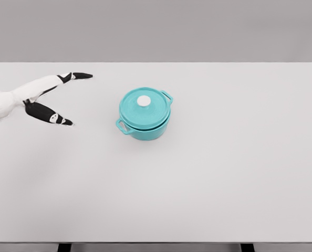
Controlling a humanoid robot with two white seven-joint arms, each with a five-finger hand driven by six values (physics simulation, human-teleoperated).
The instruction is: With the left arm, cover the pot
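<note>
Nearest the camera runs the front edge of the white bench, with two dark legs showing just beneath it, one toward the left and one toward the right. The broad front half of the bench top carries nothing but even light.

Farther in, a little left of the middle, stands the teal pot. It sits upright on the bench, with one loop handle pointing to the near left and the other to the far right. The teal lid lies on top of the pot, level and seated within the rim, so the pot is already covered. A round white knob sits at the centre of the lid.

At about the same depth, by the left edge of the view, the left robot hand comes in on its white arm from the left. It is well apart from the pot, with bare bench between them, and touches neither pot nor lid. Its fingers are spread wide and hold nothing: one group of dark-tipped fingers points right toward the far side, while another dark finger angles down toward the near right. Whether the hand rests on the bench or hovers just above it cannot be told.

Behind it all, the far edge of the bench meets a plain grey wall
</note>
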